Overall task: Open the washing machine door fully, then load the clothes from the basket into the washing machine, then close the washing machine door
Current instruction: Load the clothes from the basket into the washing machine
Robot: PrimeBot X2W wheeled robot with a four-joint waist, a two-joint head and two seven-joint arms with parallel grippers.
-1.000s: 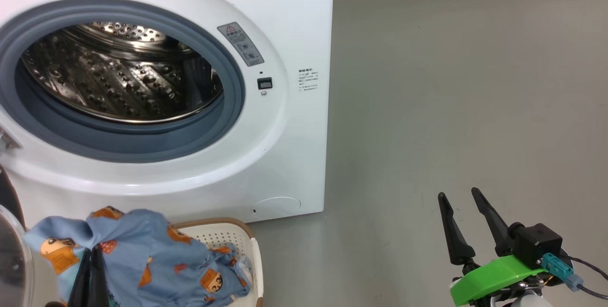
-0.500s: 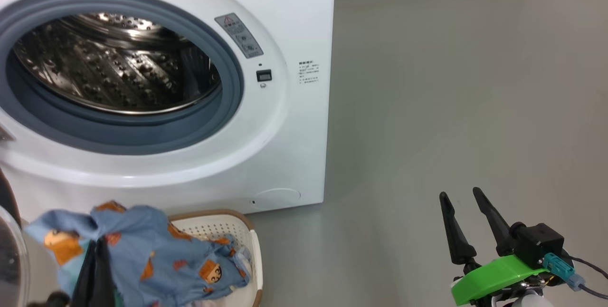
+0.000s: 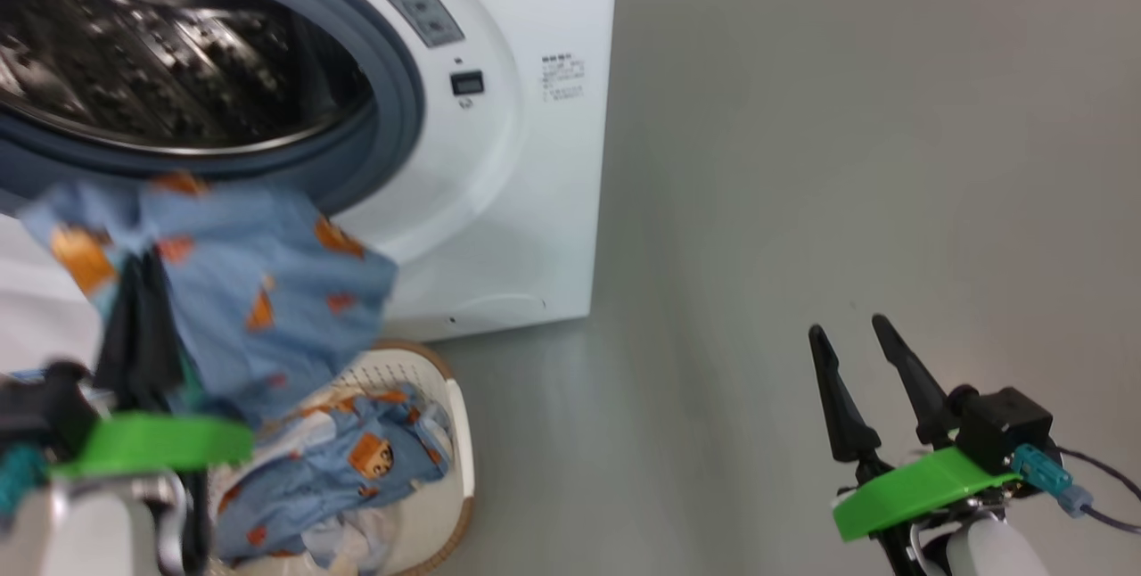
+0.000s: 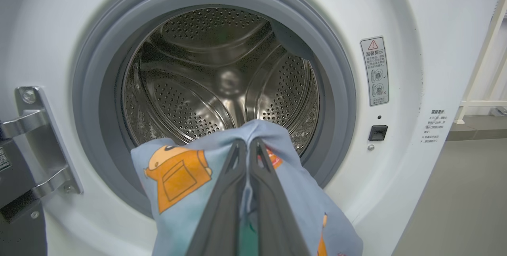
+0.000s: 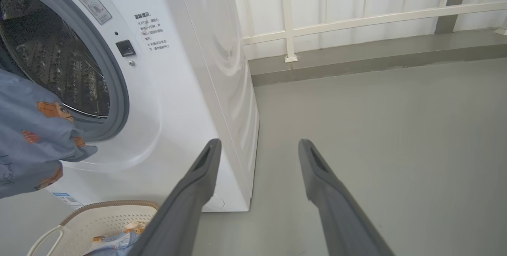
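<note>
Blue with orange cartoon patches, one garment (image 4: 178,176) hangs from the left gripper (image 4: 248,142), whose two dark fingers are pressed together on a fold of it. The garment is held up in front of the lower part of the round opening of the washing machine (image 3: 535,201), just outside the grey rubber seal (image 4: 91,89). In the left wrist view its top bunches over the fingertips, with the steel drum (image 4: 214,81) bare behind it. The opening is uncovered, and a metal hinge (image 4: 39,145) shows at the left edge of that view. A warning sticker (image 4: 374,71) sits to the right of the seal.

Below the raised garment, the basket (image 3: 450,433) stands on the grey floor (image 3: 802,157), close against the front of the machine. More clothes (image 3: 348,460) of the same blue print lie crumpled in it, with a pale piece at the bottom of the heap.

The right gripper (image 3: 847,331) is well off to the right, over bare floor, its fingers spread wide with nothing between them. Its wrist view looks past the machine's side to a white railing (image 5: 356,22) along the wall
</note>
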